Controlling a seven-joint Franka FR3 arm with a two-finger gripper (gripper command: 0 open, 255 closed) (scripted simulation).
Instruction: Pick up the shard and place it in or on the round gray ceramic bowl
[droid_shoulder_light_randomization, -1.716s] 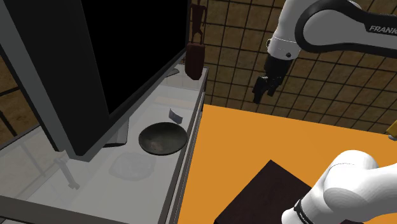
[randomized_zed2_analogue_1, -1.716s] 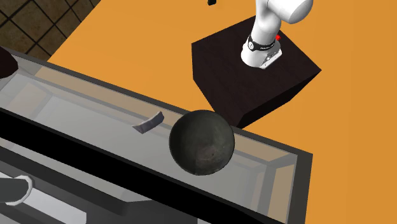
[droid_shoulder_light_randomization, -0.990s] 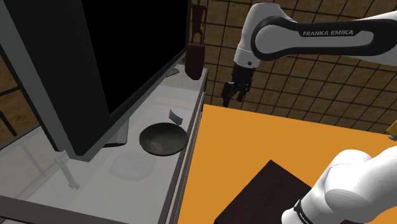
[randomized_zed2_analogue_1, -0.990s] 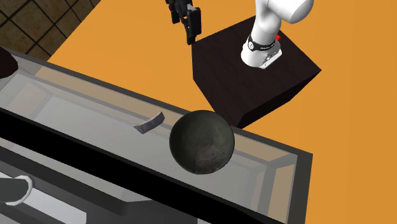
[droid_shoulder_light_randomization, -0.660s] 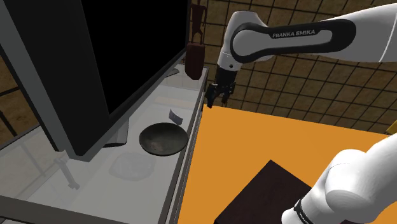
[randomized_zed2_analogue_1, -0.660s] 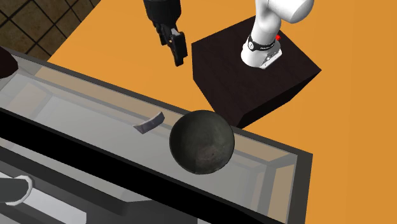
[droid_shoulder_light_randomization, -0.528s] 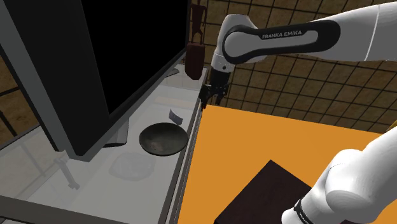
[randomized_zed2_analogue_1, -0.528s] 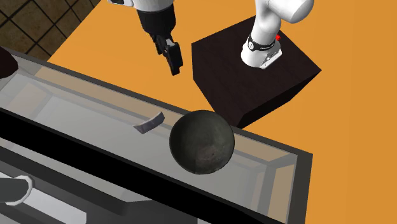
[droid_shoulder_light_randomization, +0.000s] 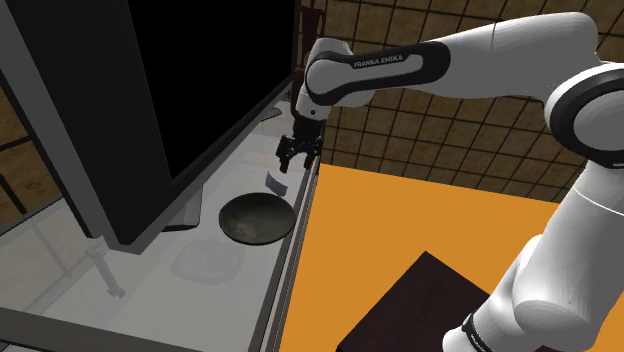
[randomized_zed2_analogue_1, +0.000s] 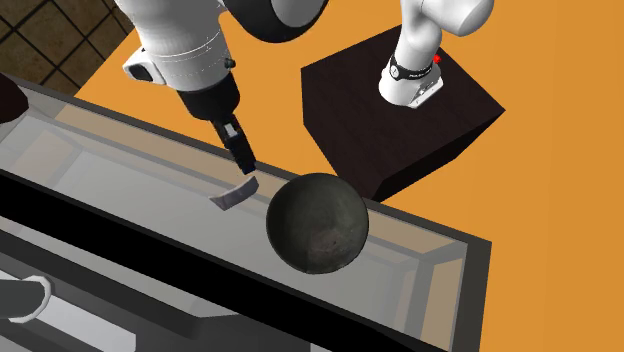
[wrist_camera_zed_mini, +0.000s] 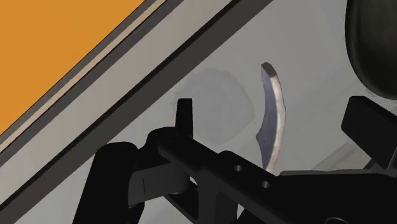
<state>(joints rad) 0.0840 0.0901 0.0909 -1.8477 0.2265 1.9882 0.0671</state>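
I see the shard lying on the pale shelf just under my pincer. Its fingers stand wide apart on either side of the shard and hold nothing. The dark round bowl sits just beside the shard.

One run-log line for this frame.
stage: pre-grasp | jaws: open, just above shard | shard: beside bowl, unheld | bowl: empty

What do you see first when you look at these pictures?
The big white arm stretching over the orange floor grabs you first. Its black gripper hangs open right over a small curved shard, beside a round dark gray bowl.
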